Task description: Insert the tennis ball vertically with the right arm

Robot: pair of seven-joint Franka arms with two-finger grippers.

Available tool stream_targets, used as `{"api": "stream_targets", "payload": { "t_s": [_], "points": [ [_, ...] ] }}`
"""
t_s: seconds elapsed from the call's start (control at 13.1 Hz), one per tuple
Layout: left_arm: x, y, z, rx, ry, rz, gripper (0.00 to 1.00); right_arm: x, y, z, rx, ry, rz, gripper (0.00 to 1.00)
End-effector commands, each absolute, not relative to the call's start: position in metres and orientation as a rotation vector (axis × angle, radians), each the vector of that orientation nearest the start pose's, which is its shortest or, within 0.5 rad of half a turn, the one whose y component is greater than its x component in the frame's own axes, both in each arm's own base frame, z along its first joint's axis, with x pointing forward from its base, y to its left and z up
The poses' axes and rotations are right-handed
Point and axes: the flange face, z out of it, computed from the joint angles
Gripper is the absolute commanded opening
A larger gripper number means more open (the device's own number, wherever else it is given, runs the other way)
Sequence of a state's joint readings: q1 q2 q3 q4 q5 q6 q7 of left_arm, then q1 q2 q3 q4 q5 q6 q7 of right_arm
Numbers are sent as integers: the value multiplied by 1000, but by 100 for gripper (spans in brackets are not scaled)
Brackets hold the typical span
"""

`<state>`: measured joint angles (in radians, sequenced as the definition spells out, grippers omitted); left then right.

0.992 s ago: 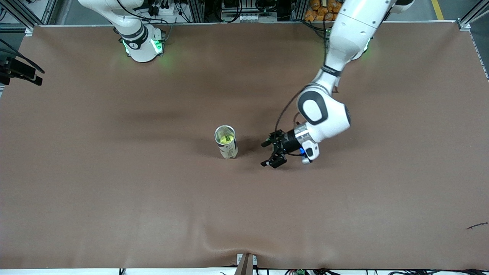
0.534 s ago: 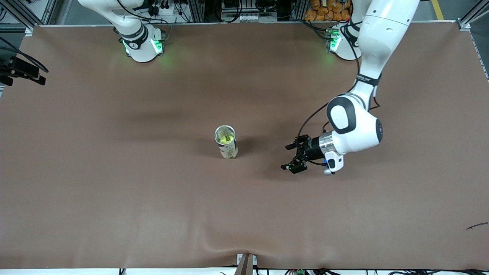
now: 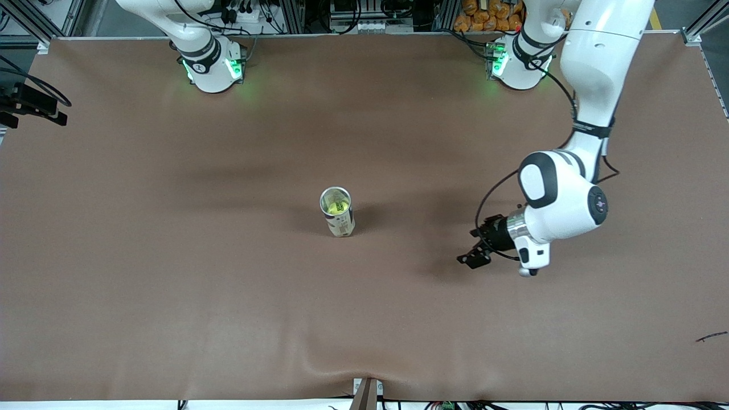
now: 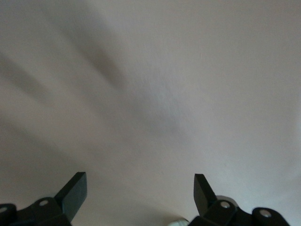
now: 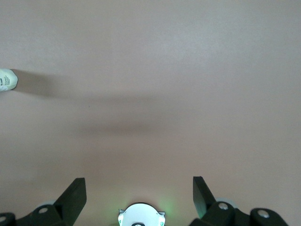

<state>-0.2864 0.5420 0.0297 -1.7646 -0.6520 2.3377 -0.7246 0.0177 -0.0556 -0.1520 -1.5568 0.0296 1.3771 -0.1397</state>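
Now my left gripper (image 3: pixel 477 249) hangs spread and empty above bare brown table (image 3: pixel 171 285) toward the left arm's end, its fingers (image 4: pixel 73 193) wide apart with only cloth between them. My right gripper (image 5: pixel 139 195) is spread too, holding nothing, looking down over its own base, and that arm waits. Well apart from the left gripper, mid-table, the can (image 3: pixel 338 213) stands upright with the ball (image 3: pixel 335 207) inside
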Motion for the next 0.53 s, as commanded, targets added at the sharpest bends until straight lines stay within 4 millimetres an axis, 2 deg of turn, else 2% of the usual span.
{"api": "stream_targets", "payload": {
  "t_s": [0.0, 0.23, 0.31, 0.38, 0.46],
  "points": [
    [653, -142, 280, -3160, -1436, 300, 100, 514, -71, 650, -3097, 101, 145, 100],
    [667, -90, 307, -3191, -1262, 295, 100, 515, -72, 649, -3108, 131, 139, 100],
    [668, -68, 312, -3212, -1169, 274, 100, 517, -76, 648, -3138, 140, 125, 100],
    [670, -37, 326, -3227, -1049, 216, 100, 519, -77, 647, -3139, 144, 120, 100],
    [669, -19, 335, -3222, -943, 183, 100, 519, -75, 648, -3140, 137, 115, 100]
  ]
}}
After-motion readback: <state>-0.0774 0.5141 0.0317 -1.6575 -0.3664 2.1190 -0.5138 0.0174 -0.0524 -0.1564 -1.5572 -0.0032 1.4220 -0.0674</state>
